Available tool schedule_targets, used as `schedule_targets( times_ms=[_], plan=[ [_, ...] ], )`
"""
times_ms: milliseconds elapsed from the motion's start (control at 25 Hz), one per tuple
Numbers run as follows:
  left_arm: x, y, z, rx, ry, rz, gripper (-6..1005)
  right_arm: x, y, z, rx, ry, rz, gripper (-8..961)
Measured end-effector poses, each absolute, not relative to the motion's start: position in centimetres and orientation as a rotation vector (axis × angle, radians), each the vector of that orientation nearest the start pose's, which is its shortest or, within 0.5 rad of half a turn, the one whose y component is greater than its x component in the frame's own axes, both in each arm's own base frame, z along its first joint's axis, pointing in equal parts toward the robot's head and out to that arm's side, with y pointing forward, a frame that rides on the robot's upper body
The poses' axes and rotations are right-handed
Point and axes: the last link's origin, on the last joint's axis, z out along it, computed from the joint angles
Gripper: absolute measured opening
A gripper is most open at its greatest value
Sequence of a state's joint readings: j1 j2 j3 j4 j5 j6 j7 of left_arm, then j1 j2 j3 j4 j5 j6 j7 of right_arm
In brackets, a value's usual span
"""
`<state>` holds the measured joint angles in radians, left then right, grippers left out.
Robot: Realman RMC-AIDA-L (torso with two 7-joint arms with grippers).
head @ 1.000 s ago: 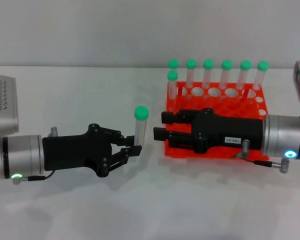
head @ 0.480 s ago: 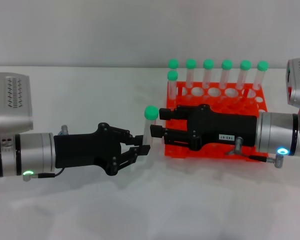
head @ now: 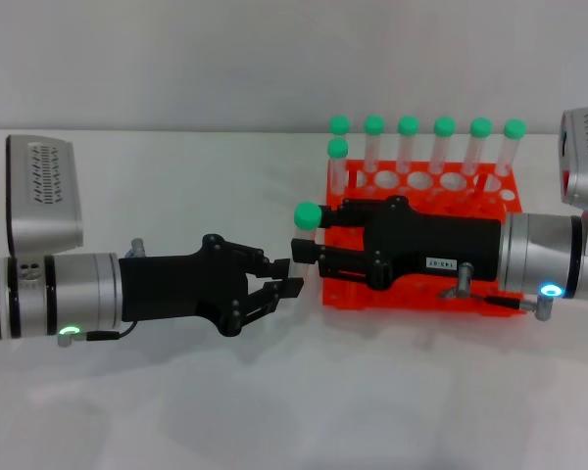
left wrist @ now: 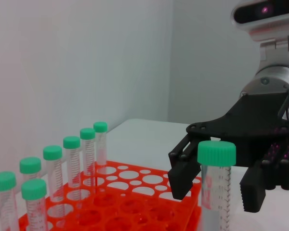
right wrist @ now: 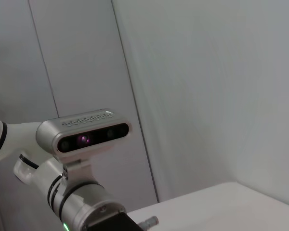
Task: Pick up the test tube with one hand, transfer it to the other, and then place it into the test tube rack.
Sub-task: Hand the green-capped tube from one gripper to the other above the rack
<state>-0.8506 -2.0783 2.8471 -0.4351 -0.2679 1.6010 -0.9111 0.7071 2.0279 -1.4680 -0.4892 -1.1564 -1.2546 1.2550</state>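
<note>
Standing upright between the two grippers, the tube (head: 310,231) is gripped low on its body by the closed fingers of the left gripper (head: 286,277), green cap up. The right gripper (head: 307,245) reaches in from the opposite side, its fingers (left wrist: 182,176) spread apart either side of the tube without touching it. Behind them on the white bench (head: 176,186) sits the rack (head: 490,188), seven capped tubes (head: 409,142) standing along its far edge
</note>
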Motion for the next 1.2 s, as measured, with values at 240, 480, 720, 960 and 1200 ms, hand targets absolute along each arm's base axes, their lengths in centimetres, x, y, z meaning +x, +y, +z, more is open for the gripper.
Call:
schedule_targets(
  times_ms=[240, 480, 720, 960, 1200],
  plan=[
    [-24.33, 35.31, -2.65, -2.778, -0.277, -0.656, 172, 15.62, 37.10, -5.56, -2.770, 0.368, 0.964, 532],
    [-24.04, 35.46, -2.71, -2.781, -0.272, -0.658, 172, 15.61, 36.89, -6.01, -2.795, 0.355, 0.935, 372],
    [-23.87, 35.47, -2.89, -2.788, -0.271, -0.663, 172, 15.49, 36.80, -6.34, -2.807, 0.347, 0.921, 348],
    [-23.86, 35.46, -2.98, -2.791, -0.273, -0.662, 172, 15.51, 36.79, -6.22, -2.801, 0.342, 0.924, 343],
    [-23.74, 35.39, -3.13, -2.796, -0.273, -0.670, 169, 15.56, 36.85, -6.17, -2.796, 0.344, 0.922, 338]
  ],
)
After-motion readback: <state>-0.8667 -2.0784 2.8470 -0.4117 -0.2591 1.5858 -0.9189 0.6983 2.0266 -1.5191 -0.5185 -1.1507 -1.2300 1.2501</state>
